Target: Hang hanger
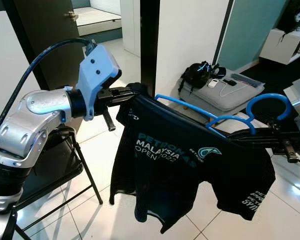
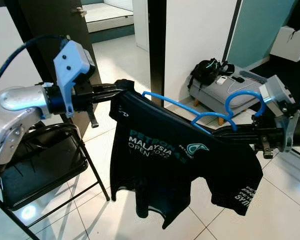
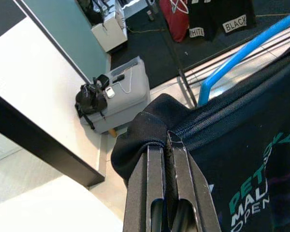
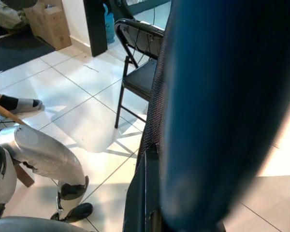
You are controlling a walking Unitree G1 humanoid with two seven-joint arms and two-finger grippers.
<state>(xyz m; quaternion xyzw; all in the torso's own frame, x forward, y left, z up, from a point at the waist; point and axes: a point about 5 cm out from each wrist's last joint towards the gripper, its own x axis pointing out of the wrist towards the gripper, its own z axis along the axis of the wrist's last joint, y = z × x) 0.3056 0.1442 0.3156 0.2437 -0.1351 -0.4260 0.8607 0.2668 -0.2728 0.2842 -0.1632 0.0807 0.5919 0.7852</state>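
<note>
Above tiled floor [image 1: 115,215], black shirt [image 1: 190,170] on blue hanger [image 1: 225,117], left gripper [image 1: 127,95] pinching left shoulder, right gripper [image 2: 225,134] fingers clamping right side, chair [image 2: 45,170] at left.

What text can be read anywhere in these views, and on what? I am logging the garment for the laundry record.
"PETRONAS MALAYSIA OPEN 2022", partly creased, on the chest of the black shirt.
White lettering on the shirt's sleeve: too folded to read.
"BLACK" on a dark hanging garment.
"HITE", its start hidden, on a neighbouring garment.
Small logo on the shirt's sleeve: too small to read.
</note>
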